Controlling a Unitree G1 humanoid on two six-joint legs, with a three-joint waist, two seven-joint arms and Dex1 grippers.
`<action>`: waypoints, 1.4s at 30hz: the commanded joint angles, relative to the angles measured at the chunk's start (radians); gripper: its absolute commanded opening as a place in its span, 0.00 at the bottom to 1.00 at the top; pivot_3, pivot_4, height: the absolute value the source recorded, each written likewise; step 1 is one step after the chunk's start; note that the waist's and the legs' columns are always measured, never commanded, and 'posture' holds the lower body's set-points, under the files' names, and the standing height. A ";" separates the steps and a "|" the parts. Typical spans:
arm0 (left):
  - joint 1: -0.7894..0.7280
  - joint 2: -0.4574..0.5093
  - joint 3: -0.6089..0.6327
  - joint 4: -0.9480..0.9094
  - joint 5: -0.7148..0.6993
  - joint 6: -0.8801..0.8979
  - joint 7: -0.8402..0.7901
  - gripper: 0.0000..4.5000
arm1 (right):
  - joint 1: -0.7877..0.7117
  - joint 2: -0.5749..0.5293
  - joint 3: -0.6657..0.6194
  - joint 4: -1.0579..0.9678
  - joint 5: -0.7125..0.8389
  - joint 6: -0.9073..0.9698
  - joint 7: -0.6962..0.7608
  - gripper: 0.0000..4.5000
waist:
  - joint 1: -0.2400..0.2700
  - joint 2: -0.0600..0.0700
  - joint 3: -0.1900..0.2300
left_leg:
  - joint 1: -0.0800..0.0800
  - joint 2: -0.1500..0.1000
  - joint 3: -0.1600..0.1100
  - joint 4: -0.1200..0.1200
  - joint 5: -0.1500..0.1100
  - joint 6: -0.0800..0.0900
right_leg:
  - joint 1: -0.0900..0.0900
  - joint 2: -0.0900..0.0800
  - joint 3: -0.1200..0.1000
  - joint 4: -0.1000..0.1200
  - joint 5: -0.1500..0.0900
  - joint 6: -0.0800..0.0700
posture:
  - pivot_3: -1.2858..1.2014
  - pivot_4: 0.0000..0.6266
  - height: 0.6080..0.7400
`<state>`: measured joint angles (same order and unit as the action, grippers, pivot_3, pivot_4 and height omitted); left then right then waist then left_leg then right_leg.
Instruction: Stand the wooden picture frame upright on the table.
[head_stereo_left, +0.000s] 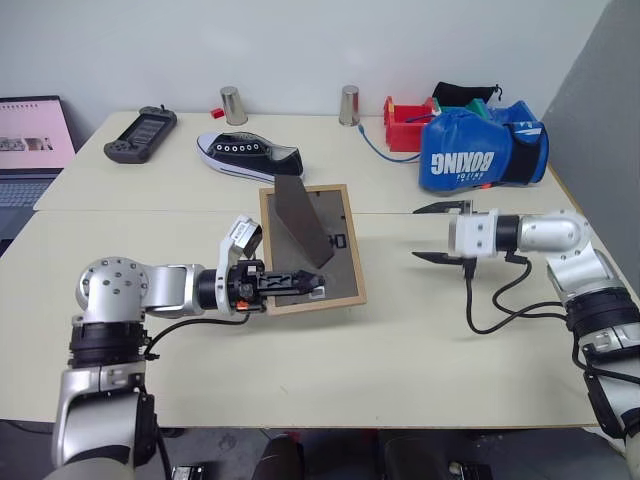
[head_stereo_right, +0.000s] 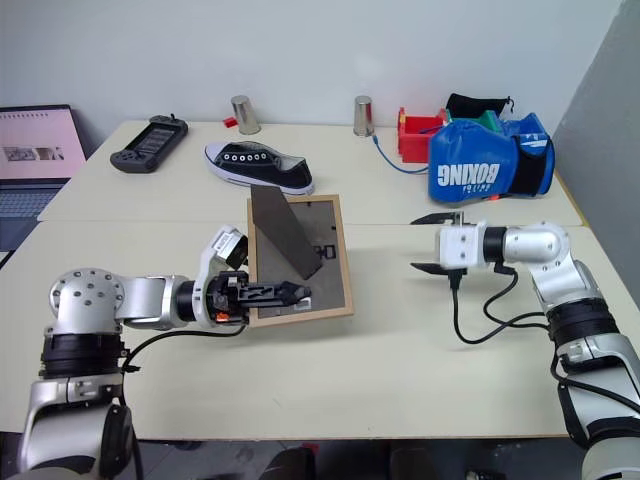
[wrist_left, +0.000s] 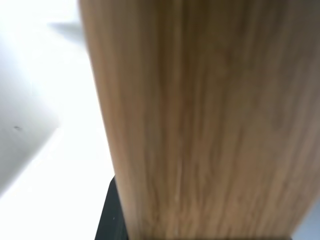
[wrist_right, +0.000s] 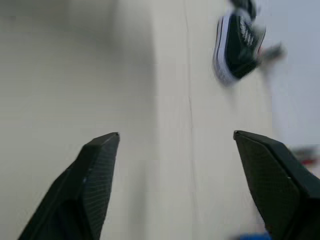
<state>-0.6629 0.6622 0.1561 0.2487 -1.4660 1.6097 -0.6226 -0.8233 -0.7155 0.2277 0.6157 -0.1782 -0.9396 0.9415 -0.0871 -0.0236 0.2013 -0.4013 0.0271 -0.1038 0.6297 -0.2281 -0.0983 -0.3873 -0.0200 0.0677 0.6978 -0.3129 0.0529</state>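
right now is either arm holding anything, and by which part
The left gripper holds the wooden picture frame by its left edge, close to the near corner; the right gripper is open, holding nothing.

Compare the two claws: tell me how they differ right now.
The left claw is clamped on the left edge of the wooden picture frame, its stand swung up; the right claw is wide open and holds nothing. The left sits at the frame; the right hangs apart, beside it. Both point inward over the table.
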 joint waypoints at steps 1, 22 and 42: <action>-0.040 0.051 -0.078 0.050 -0.213 0.005 0.074 0.22 | -0.077 0.031 -0.044 0.106 -0.167 -0.346 -0.215 0.99 | -0.001 0.000 0.000 | 0.000 0.000 0.000 0.000 0.000 -0.001 | 0.000 0.000 0.000 0.000 0.000 0.000 | 0.52 0.24 1.00; -0.001 0.108 -0.256 0.003 -0.506 -0.093 0.235 0.22 | -0.229 0.185 0.018 0.161 -0.712 -0.549 -0.772 0.99 | 0.000 0.000 0.000 | 0.002 -0.001 -0.002 0.000 0.002 -0.003 | 0.000 0.000 0.000 0.002 0.000 0.000 | 0.52 0.24 1.00; 0.029 0.107 -0.261 -0.039 -0.506 -0.127 0.239 0.22 | -0.295 0.200 0.188 0.095 -0.895 -0.456 -1.155 0.61 | -0.001 0.000 0.000 | 0.002 -0.002 -0.002 0.000 0.002 -0.003 | 0.000 0.000 0.001 0.003 0.000 0.000 | 0.52 0.24 1.00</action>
<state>-0.6217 0.7602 -0.1238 0.2204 -1.9260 1.4937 -0.3776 -1.0900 -0.5024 0.4182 0.7558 -1.0793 -1.3965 -0.1656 -0.0885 -0.0239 0.2010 -0.3996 0.0253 -0.1059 0.6301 -0.2262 -0.1013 -0.3870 -0.0201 0.0685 0.7006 -0.3127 0.0525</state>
